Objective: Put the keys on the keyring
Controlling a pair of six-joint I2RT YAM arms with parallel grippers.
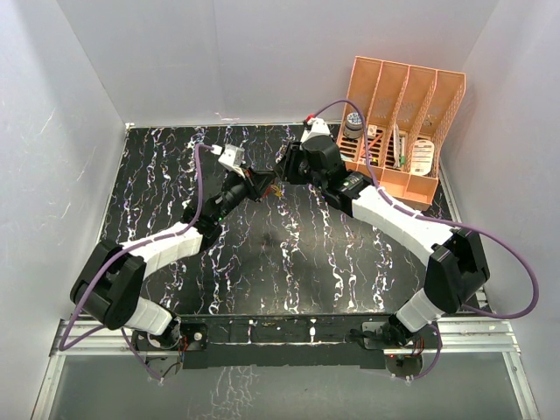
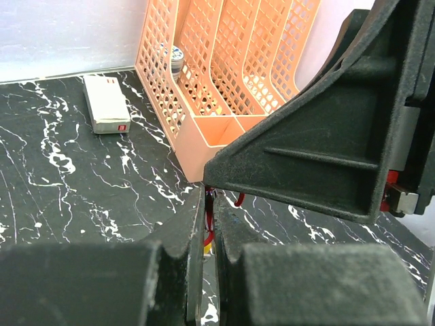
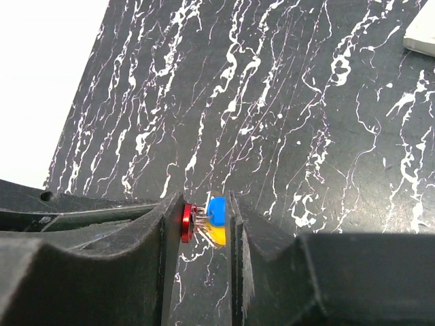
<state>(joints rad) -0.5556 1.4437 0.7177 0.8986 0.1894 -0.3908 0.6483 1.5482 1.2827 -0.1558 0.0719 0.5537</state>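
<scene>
Red keyring [image 2: 208, 229] sits clamped between the closed left fingers [image 2: 178, 234], above the black marbled surface [image 3: 285, 102]. The right fingers [image 3: 255, 231] stand narrowly apart around the blue and yellow keys [image 3: 217, 208]; whether they grip cannot be told.

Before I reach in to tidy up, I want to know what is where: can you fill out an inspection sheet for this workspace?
Surface: black marbled tabletop with white veins, no spill seen.
Job's things: thin red keyring loop between the fingers of the left gripper; blue-headed small key and yellow-headed small key between the fingers of the right gripper.
Clutter: white rectangular box lying flat; orange perforated plastic file organiser at the back right, small items inside.
Grippers: left gripper shut on the loop; right gripper's jaws stand apart around the key heads, grip cannot be told.
Cables: purple cables run along both arms.
Surroundings: plain white walls; nothing else seen.
</scene>
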